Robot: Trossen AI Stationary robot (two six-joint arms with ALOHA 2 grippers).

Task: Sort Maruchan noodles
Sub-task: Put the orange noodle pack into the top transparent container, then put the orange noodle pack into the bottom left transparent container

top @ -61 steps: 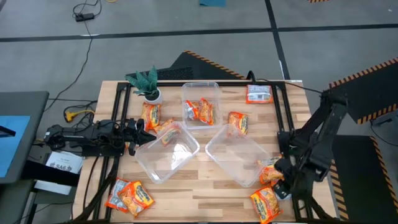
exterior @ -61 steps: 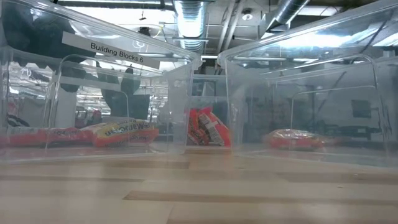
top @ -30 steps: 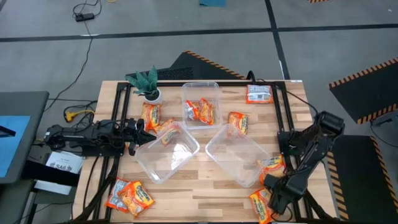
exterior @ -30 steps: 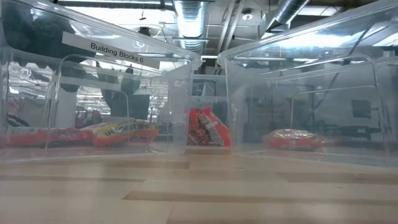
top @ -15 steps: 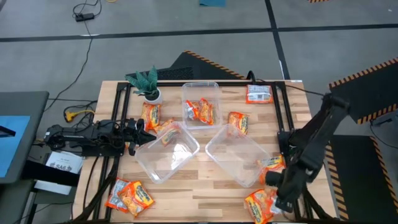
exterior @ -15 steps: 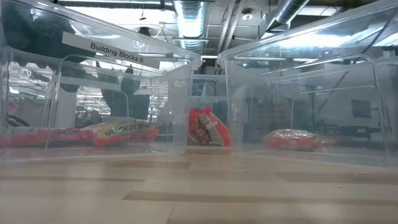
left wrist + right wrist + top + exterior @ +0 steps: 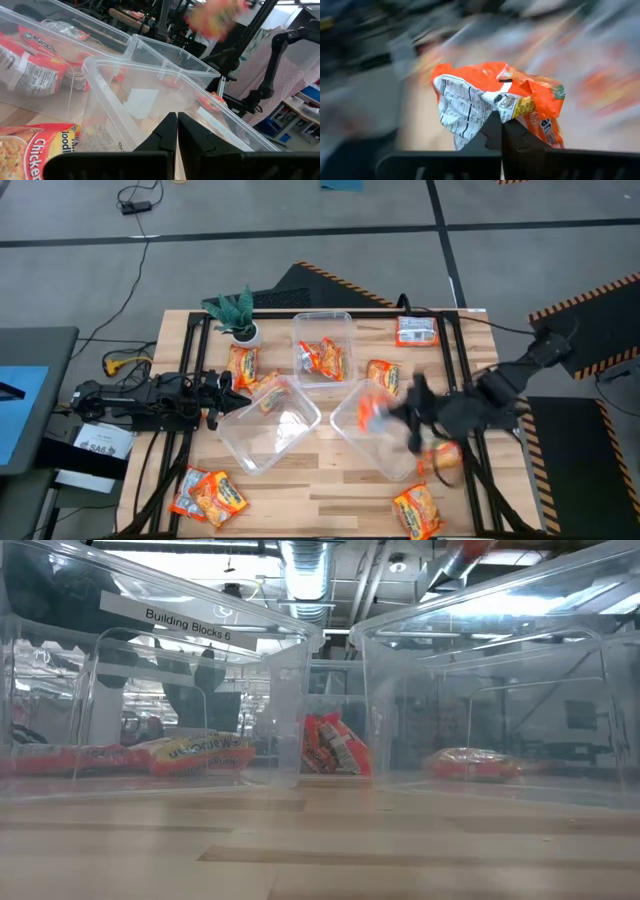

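Item: noodle packet (image 7: 497,102), pinched in my right gripper (image 7: 375,412), hanging over the right clear tub (image 7: 345,420), still moving fast. Left gripper (image 7: 177,131) rests closed and empty beside the left tub (image 7: 300,425).

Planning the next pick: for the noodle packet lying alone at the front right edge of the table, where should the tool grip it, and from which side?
From straight above. The noodle packet lies flat on the table, so its sides offer no hold; pinch across its narrower width near the middle, where the plastic can bunch. Its front edge sits close to the table's edge, so a sideways approach looks poor.
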